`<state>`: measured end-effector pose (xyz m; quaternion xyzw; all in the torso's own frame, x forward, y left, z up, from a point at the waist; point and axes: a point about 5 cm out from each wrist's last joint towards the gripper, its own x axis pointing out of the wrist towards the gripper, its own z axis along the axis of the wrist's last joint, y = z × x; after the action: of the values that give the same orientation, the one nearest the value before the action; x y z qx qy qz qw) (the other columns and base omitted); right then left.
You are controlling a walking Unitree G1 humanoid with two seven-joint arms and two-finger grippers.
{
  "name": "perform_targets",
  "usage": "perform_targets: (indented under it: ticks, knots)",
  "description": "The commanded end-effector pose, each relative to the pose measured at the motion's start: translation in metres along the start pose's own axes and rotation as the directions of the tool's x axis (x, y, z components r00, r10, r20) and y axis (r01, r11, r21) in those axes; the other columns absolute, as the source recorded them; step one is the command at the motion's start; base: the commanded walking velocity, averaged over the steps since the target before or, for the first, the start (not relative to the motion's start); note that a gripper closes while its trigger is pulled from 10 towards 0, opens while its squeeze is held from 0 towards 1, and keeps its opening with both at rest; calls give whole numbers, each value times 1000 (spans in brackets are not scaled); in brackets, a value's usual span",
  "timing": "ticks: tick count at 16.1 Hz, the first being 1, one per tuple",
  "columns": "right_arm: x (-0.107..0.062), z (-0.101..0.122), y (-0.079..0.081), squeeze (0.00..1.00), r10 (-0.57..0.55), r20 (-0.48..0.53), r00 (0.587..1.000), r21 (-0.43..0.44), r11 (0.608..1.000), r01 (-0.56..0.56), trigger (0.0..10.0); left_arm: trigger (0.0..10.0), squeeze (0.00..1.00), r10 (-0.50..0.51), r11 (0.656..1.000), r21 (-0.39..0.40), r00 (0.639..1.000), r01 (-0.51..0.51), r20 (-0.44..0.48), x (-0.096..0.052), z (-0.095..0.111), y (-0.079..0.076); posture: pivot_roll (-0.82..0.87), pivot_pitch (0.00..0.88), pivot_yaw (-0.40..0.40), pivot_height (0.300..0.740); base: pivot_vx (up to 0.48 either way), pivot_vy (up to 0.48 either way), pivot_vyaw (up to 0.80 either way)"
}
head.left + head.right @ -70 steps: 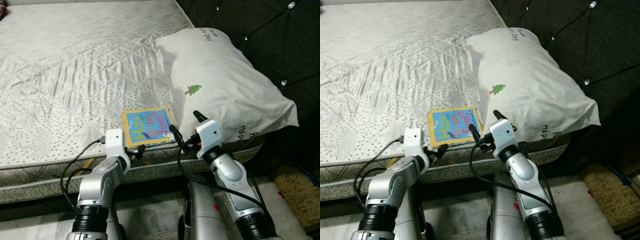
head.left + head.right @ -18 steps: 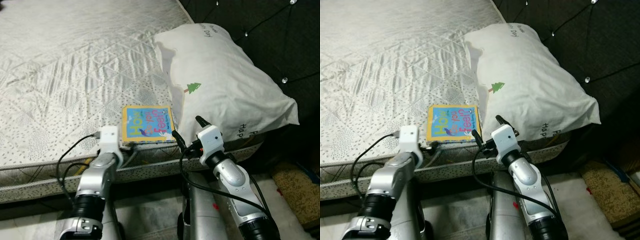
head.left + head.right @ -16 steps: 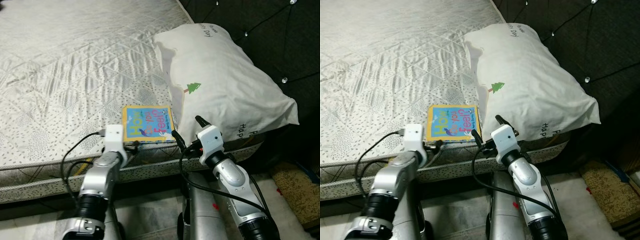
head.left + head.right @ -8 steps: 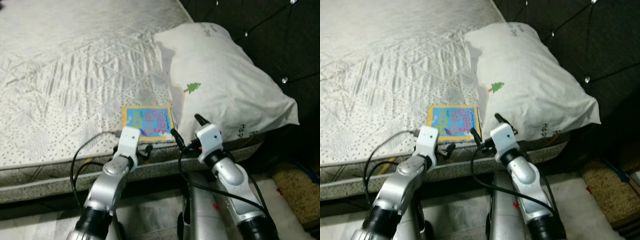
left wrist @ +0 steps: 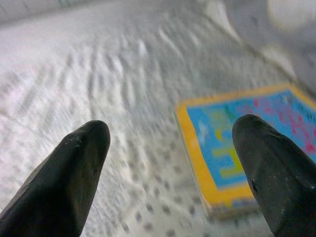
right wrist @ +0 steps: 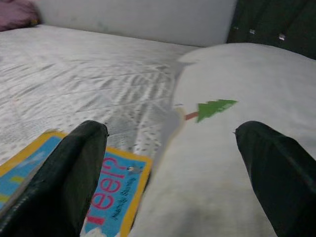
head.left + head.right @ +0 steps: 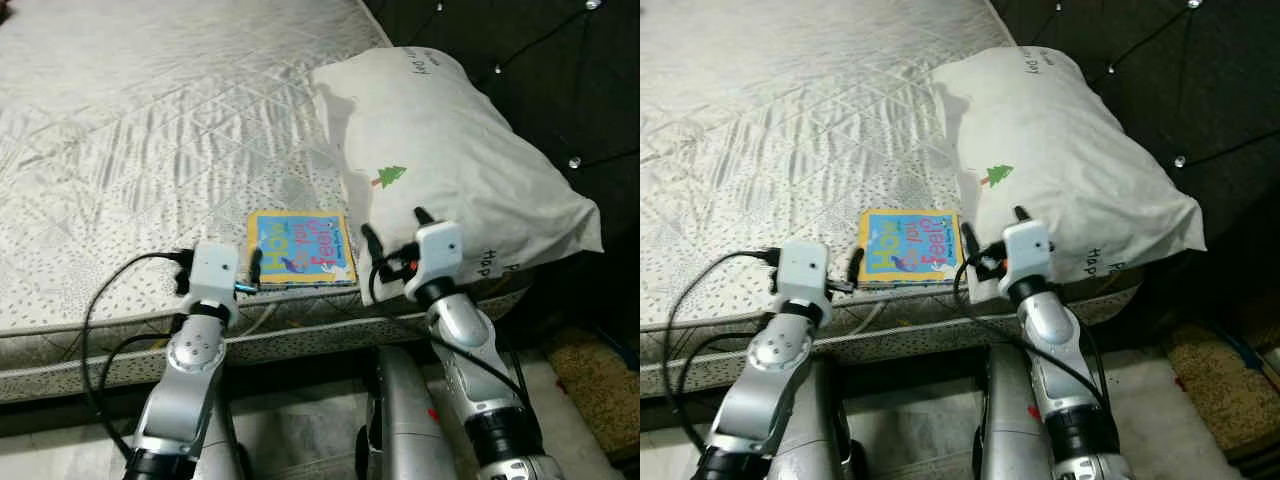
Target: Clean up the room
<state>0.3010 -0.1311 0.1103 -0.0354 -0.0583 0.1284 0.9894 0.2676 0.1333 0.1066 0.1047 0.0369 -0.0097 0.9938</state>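
Observation:
A thin children's book (image 7: 300, 247) with a yellow border and blue cover lies flat on the mattress (image 7: 130, 130) near its front edge. Its right side touches a white pillow (image 7: 450, 160) printed with a small green tree. My left gripper (image 7: 225, 257) hovers open just left of the book's near left corner; in the left wrist view the book (image 5: 247, 148) sits behind one finger. My right gripper (image 7: 395, 228) stands open at the book's right edge, where book (image 6: 113, 192) and pillow (image 6: 232, 148) meet. Nothing is between either pair of fingers.
A dark tufted headboard (image 7: 560, 70) rises behind the pillow on the right. The mattress stretches far to the left and back. A brownish rug (image 7: 600, 380) lies on the floor at the lower right, below the bed's edge.
My left gripper has swung from in front of the book to its left side. My right gripper has moved a little toward the pillow. The book has turned slightly.

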Motion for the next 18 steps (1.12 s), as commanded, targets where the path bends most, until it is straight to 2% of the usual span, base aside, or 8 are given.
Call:
perform_targets:
  ticks: [1,3,5,7,11,16,18]
  knots:
    - [1,-2,-6,0,-54,-23,998,27,998,54,10000,10000,0,20,1000,-6,998,-20,66,-3,9,2,-12,70,-25,552,0,0,0]
    - [3,-1,-5,0,-90,-27,996,69,993,91,10000,10000,0,65,998,-19,997,-64,52,-5,1,2,-24,69,-25,576,0,0,0]
    - [5,2,-3,0,-135,-37,990,144,980,139,10000,10000,0,86,994,-77,995,-82,50,-5,2,6,-34,67,-12,596,0,0,0]
    - [2,4,0,0,-142,-30,989,150,978,145,10000,10000,0,104,991,-92,994,-101,32,-7,-6,11,-41,47,0,621,0,0,0]
    - [-3,-1,-10,0,-200,-59,978,199,958,208,10000,10000,0,88,985,-152,996,-83,23,-3,-12,10,-38,9,23,669,0,0,0]
    - [-2,-2,-15,0,-244,-73,967,203,946,254,10000,10000,0,58,992,-114,995,-49,81,6,-8,11,-32,0,22,733,0,0,0]
    - [-2,-2,-17,0,-253,-72,965,198,945,262,10000,10000,0,42,994,-105,995,-32,94,7,-8,11,-30,0,21,740,0,0,0]
